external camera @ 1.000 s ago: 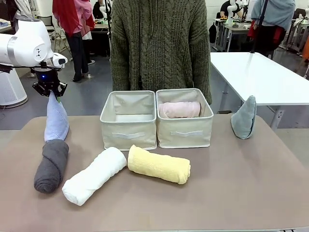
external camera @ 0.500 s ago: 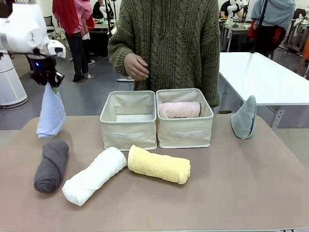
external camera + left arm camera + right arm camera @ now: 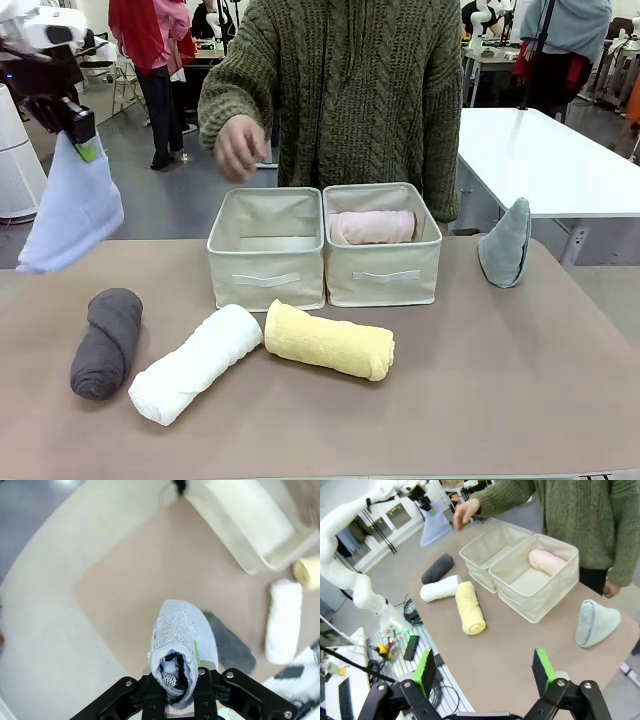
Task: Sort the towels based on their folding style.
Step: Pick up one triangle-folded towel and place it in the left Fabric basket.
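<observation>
Clear of the counter (image 3: 480,400), at the upper left of the frame, the light blue towel (image 3: 72,215) hangs from my left gripper (image 3: 82,140), which is closed tight on its folded tip. It looks soft and light, so I think this hold is enough. My right gripper (image 3: 484,672) is wide open and empty.

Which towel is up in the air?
The light blue one, pinched by the left pincer. The others rest on the table or in a bin.

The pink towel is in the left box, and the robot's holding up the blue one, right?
Not quite: the pink towel lies in the right bin, as the front view shows. The left gripper is indeed holding up the light blue towel.
</observation>
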You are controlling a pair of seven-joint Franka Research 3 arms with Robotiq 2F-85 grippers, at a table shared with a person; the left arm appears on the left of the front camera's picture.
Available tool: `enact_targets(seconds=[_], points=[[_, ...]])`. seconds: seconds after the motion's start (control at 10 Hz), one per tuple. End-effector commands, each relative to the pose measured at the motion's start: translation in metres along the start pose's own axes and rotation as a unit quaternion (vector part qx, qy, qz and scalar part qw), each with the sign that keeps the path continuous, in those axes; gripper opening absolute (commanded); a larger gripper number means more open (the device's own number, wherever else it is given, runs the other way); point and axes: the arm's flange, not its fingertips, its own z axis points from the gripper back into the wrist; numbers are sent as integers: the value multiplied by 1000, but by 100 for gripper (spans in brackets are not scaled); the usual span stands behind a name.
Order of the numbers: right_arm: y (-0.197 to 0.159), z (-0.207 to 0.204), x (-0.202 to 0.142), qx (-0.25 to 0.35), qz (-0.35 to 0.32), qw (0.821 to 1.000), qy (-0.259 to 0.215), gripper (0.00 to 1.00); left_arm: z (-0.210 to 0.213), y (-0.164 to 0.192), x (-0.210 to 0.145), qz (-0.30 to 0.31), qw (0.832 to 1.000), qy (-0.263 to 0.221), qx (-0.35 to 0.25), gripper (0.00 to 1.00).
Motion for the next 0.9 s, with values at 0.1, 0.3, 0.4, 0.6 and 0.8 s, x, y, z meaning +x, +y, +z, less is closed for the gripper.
enact_targets(seconds=[0.1, 0.3, 0.4, 0.6, 0.8], points=[[-1, 1, 0, 8, 9, 1000, -11, 100, 27, 61, -110, -96, 989, 68, -94, 0], [-1, 1, 0, 8, 9, 1000, -11, 100, 52, 82, -213, -31, 993, 14, -111, 0], [-1, 1, 0, 8, 9, 1000, -11, 100, 56, 90, -232, 10, 993, -5, -119, 0], [-1, 1, 0, 8, 9, 1000, -11, 100, 55, 88, -250, 46, 990, -22, -130, 0], [-1, 1, 0, 8, 9, 1000, -11, 100, 56, 94, -251, 58, 990, -22, -128, 0]])
